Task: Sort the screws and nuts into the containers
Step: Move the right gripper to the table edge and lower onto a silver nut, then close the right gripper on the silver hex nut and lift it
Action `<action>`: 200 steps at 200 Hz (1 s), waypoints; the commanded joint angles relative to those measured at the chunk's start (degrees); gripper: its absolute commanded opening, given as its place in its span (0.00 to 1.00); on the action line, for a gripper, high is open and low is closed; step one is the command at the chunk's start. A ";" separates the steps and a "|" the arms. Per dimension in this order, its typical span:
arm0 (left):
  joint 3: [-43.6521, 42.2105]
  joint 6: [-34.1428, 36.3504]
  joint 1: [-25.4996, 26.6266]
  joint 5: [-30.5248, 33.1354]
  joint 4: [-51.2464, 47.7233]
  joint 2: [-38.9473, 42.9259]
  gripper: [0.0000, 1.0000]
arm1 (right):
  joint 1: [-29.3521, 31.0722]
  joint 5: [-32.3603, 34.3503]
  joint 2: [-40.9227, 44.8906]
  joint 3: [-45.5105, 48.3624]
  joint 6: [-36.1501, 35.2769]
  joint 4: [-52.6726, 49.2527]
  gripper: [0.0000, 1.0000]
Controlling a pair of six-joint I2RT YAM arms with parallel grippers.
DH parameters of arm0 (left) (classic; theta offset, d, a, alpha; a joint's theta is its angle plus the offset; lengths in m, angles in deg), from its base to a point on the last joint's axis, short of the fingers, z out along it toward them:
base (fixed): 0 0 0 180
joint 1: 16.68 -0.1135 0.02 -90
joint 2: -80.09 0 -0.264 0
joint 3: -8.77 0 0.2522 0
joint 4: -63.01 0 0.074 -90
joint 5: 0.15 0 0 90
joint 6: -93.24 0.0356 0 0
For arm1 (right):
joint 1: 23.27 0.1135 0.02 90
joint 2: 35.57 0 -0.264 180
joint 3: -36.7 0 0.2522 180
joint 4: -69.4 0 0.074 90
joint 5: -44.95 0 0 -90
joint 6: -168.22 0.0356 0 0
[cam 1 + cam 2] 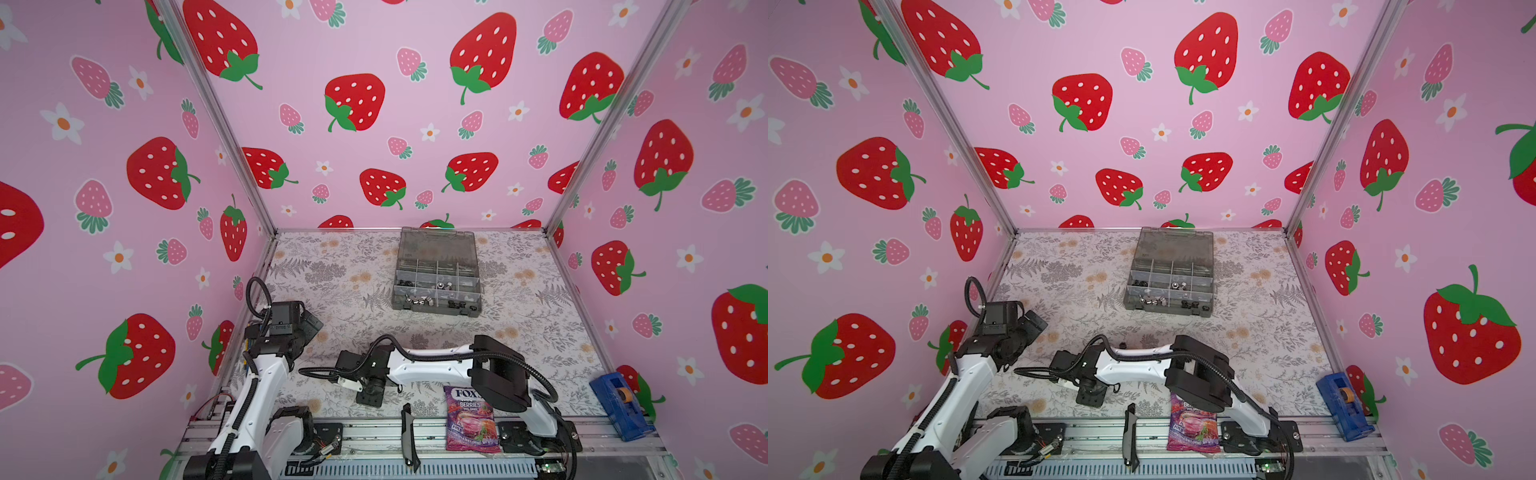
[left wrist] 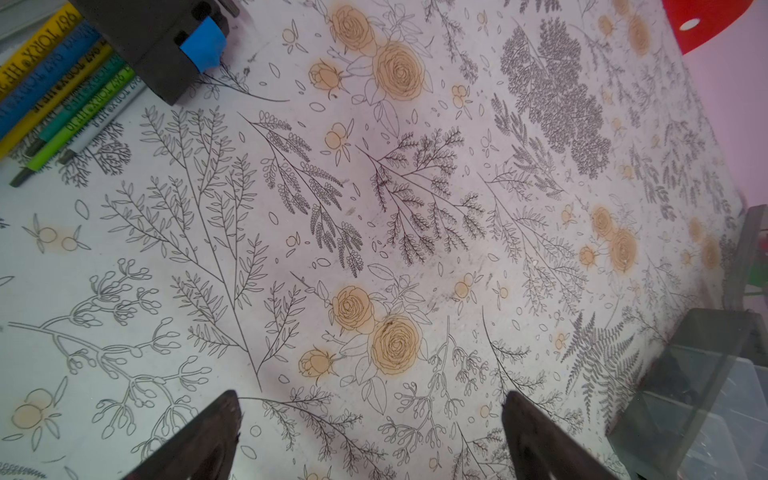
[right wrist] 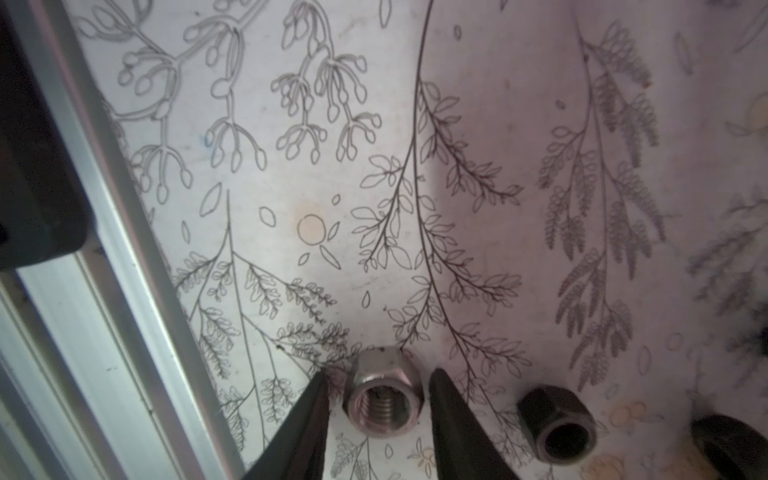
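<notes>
**Left arm** [image 1: 266, 374]: you have white moulded link shells, black joint housings and a boxy black wrist block. A black ribbed conduit [image 1: 252, 291] arches at the wrist's 11 o'clock. Thin red wires [image 1: 212, 401] sit at the base's 10 o'clock.

**Right arm** [image 1: 432, 368]: you get the same white shells and a bulky black elbow housing. A black ribbed hose [image 1: 536, 374] runs along the link.

**Base plates** [image 1: 519, 436]: black, with silver screw heads.

**Left gripper** [image 2: 370, 394]: you have two dark fingers tapering to points.

**Right gripper** [image 3: 378, 373]: matching dark wedge-shaped fingers.
</notes>
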 commanded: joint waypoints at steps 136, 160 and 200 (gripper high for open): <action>0.53 -0.96 -0.38 -0.92 1.49 -0.97 0.99 | -1.26 0.88 -1.42 4.44 1.96 -0.92 0.27; 0.58 -0.53 -0.33 -1.02 1.31 -0.90 0.99 | -1.61 0.81 -1.06 4.52 2.14 -0.45 0.19; 0.43 0.22 -0.34 -0.67 0.88 -0.45 0.99 | -1.99 2.28 1.44 5.13 3.56 1.21 0.10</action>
